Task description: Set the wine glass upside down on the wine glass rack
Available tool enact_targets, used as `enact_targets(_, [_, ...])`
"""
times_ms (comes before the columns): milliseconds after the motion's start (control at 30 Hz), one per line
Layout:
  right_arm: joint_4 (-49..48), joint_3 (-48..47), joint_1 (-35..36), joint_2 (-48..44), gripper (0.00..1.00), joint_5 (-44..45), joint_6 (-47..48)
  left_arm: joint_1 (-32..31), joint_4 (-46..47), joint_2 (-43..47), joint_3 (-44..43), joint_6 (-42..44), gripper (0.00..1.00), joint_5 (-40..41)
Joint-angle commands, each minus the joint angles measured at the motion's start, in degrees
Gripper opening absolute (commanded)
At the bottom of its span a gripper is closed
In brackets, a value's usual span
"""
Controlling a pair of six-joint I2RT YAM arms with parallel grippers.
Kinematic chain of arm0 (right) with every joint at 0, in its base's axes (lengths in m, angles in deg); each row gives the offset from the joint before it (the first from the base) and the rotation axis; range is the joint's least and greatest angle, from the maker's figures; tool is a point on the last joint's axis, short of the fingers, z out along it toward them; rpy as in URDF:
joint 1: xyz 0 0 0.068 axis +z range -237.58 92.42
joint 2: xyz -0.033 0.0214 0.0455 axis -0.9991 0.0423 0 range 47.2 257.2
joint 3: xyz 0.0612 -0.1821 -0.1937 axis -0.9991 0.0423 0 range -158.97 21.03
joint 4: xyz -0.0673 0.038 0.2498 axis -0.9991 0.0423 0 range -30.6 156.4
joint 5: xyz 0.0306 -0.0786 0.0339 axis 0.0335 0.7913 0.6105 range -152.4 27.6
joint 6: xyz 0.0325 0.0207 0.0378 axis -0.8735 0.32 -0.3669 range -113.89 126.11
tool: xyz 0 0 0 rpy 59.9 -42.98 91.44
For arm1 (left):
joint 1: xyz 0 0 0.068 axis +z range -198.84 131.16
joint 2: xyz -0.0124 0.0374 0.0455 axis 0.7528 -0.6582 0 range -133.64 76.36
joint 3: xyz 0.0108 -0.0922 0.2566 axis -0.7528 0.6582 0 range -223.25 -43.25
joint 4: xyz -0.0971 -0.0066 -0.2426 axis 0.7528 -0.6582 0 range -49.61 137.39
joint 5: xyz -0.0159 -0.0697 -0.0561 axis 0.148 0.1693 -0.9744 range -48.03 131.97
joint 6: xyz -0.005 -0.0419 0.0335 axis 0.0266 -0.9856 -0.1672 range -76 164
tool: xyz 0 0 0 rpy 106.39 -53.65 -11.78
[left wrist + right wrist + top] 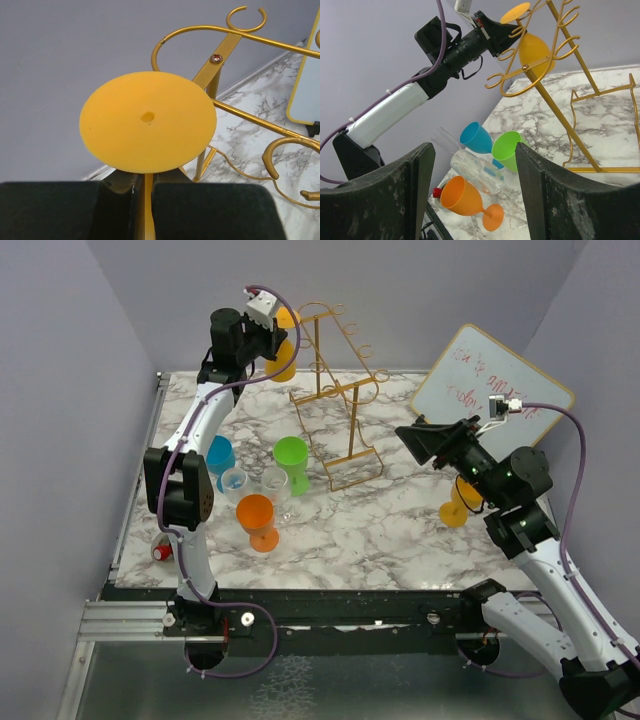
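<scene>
top view: left gripper [272,337] is up high at the back left, clamped on the stem of the yellow wine glass [284,358]. the glass is inverted, foot on top, bowl hanging below. it sits just beside the upper loops of the wine glass rack [335,390], on the rack's left side. we can't tell if it touches the wire. right gripper [425,440] hovers right of the rack, jaws spread, gripping nothing. on the marble table [400,530], left of the rack base: blue glass [220,454], green glass [291,456], orange glass [257,520], and clear glasses [275,490] between them. a second yellow glass [456,508] sits partly behind the right arm. whiteboard [490,380] leans at the back right.

left wrist: the wine glass [147,120] shows us its flat foot, with the stem running down between the pads [210,210], which are pinched on it. the rack's [220,55] curled arms are just behind and right of the foot.

right wrist: our own fingers [545,195] are wide apart with nothing between them. beyond them the left gripper [495,32] has the wine glass [535,50] up at the rack's [555,110] top curls, bowl down. the blue [476,137], green [507,150] and orange [462,195] glasses are on the table below.
</scene>
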Motion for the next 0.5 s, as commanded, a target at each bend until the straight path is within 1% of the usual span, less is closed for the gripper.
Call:
enact_targets(0, [-0.70, -1.32, 0.21, 0.59, 0.70, -1.23, 0.29, 0.44, 0.30, -1.08, -1.35, -1.01, 0.00, -5.87])
enact_targets(333, [-1.33, -0.96, 0.21, 0.84, 0.70, -1.53, -0.07, 0.57, 2.20, -0.32, 1.04, -1.72, 0.00, -8.85])
enact_targets(400, [-1.27, -0.96, 0.16, 0.97, 0.70, -1.54, -0.07, 0.62, 2.25, -0.52, 0.78, -2.05, 0.03, -9.01])
enact_targets(467, [-1.13, -0.88, 0.17, 0.79, 0.70, -1.43, -0.15, 0.73, 2.13, -0.76, 0.82, -2.37, 0.09, -9.32])
